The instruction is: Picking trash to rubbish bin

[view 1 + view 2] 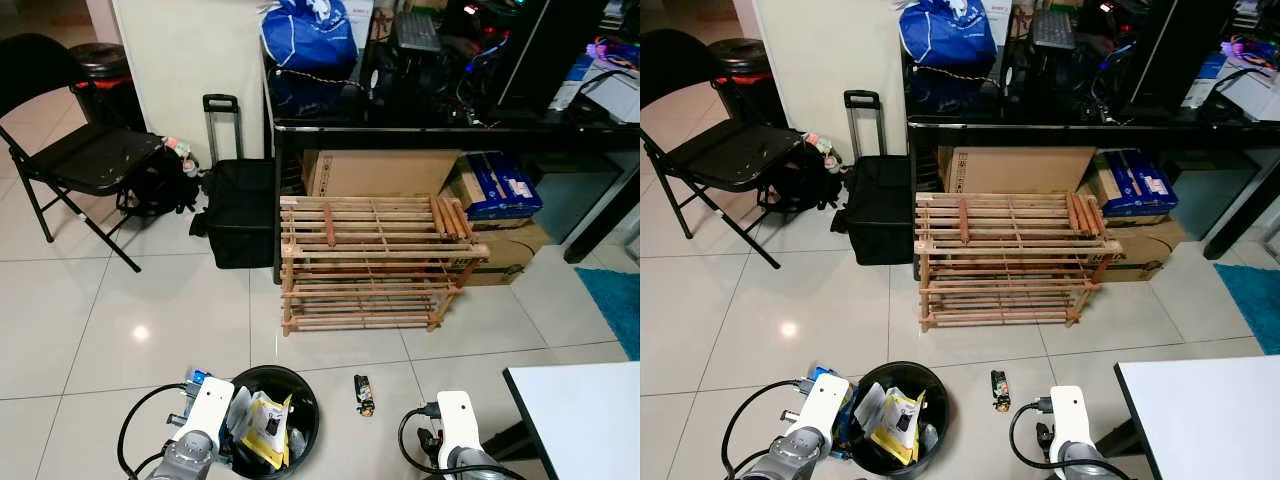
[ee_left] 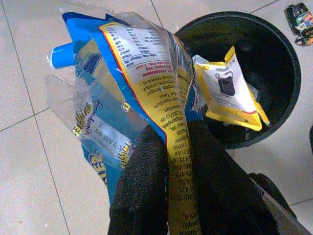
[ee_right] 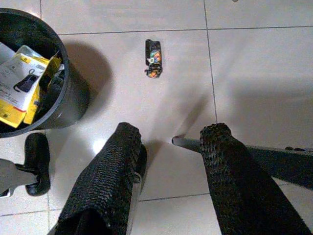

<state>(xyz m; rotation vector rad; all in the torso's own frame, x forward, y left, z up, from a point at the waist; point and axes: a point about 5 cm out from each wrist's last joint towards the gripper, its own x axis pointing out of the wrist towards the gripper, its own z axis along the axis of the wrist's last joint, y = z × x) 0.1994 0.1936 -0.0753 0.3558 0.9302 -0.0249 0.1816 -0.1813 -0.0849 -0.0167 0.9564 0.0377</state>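
While the left gripper point(image 2: 168, 161) pinches a crinkled blue and yellow plastic wrapper point(image 2: 132, 93) between its two black fingers point(image 2: 142, 191), the packet hangs just beside the rim of the black rubbish bin point(image 2: 286, 73), over the white floor tiles point(image 1: 150, 300) rather than over the opening. Inside the bin lies a yellow and white product card point(image 2: 230, 93) among other scraps. The right gripper point(image 3: 168, 156) hovers low above the tiles with its fingers point(image 3: 115, 171) spread wide and nothing between them. Ahead of it, a small dark wrapper point(image 3: 153, 58) lies on the floor, near the bin but apart from it. Past the bin stands a low wooden slatted rack point(image 1: 370, 260), with cardboard boxes point(image 1: 385, 170) behind it under a black desk point(image 1: 440, 125). A black trolley bag point(image 1: 238, 205) sits beside the rack, and a black folding chair point(image 1: 80, 150) stands farther off to the left. The corner of a white table point(image 1: 585, 415) juts in by the right arm.
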